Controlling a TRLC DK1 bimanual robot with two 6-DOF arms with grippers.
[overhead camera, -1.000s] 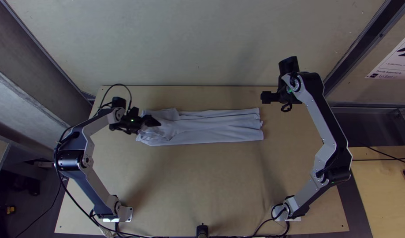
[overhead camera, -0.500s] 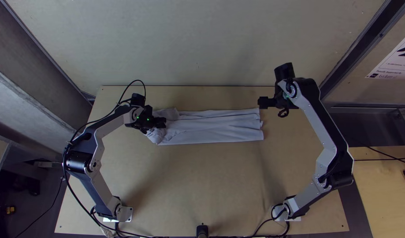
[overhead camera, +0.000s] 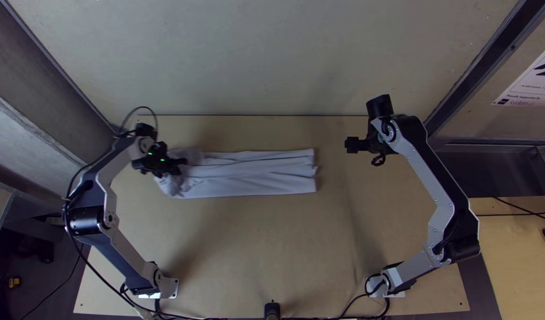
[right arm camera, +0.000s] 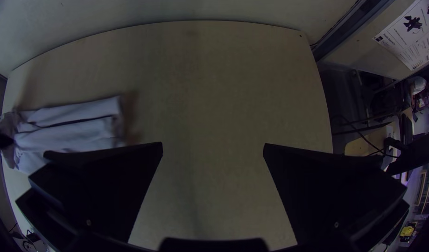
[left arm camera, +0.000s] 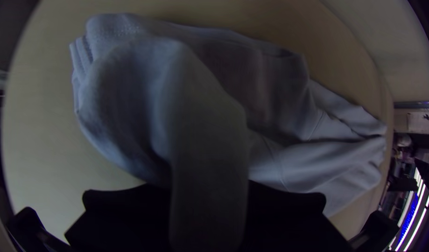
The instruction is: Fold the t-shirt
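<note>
- T-shirt (overhead camera: pixel 248 172): on the table (overhead camera: pixel 254 249), far half, nearer the far edge than the near edge. Left end near left edge, right end well short of right edge.
- T-shirt lies as a long narrow strip running left to right, with lengthwise creases. Right end fairly straight across, left end bunched.
- Left gripper (overhead camera: pixel 176 166): at the strip's left end, touching cloth. Jaws grasping the t-shirt; left wrist view has a thick band of cloth coming up between the left gripper's (left arm camera: pixel 208 205) two fingers.
- Rest of the bunched end loops and droops beside the fingers, the strip trailing away from it.
- Right gripper (overhead camera: pixel 351 144): over the table's far right part, well apart from the strip's right end, no contact with cloth. Jaws released; right wrist view has a wide gap between the fingers of the right gripper (right arm camera: pixel 213 143), bare wood in the gap.
- Black post (overhead camera: pixel 272 310) at the middle of the near edge, between the arm bases.
- Poster (overhead camera: pixel 533 80) on the panel off to the right.
</note>
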